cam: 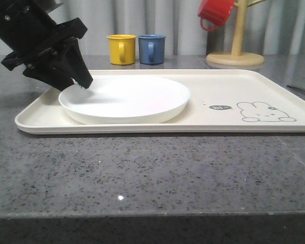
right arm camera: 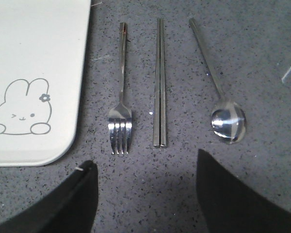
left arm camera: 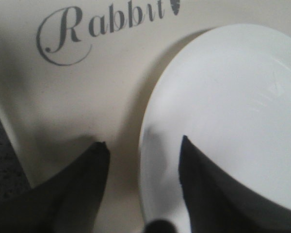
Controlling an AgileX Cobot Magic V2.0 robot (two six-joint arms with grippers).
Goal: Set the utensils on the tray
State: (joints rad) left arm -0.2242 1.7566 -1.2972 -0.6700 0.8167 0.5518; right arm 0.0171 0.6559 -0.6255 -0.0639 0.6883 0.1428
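The white plate (cam: 124, 99) lies on the left part of the cream tray (cam: 234, 91), near its "Rabbit" script. My left gripper (cam: 84, 81) is open at the plate's left rim. In the left wrist view the left gripper (left arm camera: 143, 141) straddles that rim, one finger over the plate (left arm camera: 233, 97) and the other over the tray (left arm camera: 87, 97). A silver fork (right arm camera: 121, 116), a pair of chopsticks (right arm camera: 159, 82) and a spoon (right arm camera: 228, 121) lie side by side on the grey counter beside the tray's rabbit corner (right arm camera: 34, 48). My right gripper (right arm camera: 144, 158) hangs open above the counter, just short of them, holding nothing.
A yellow mug (cam: 121, 49) and a blue mug (cam: 151, 48) stand behind the tray. A red mug (cam: 215, 12) hangs on a wooden mug tree (cam: 236, 51) at the back right. Speckled grey counter (cam: 142, 173) stretches in front of the tray.
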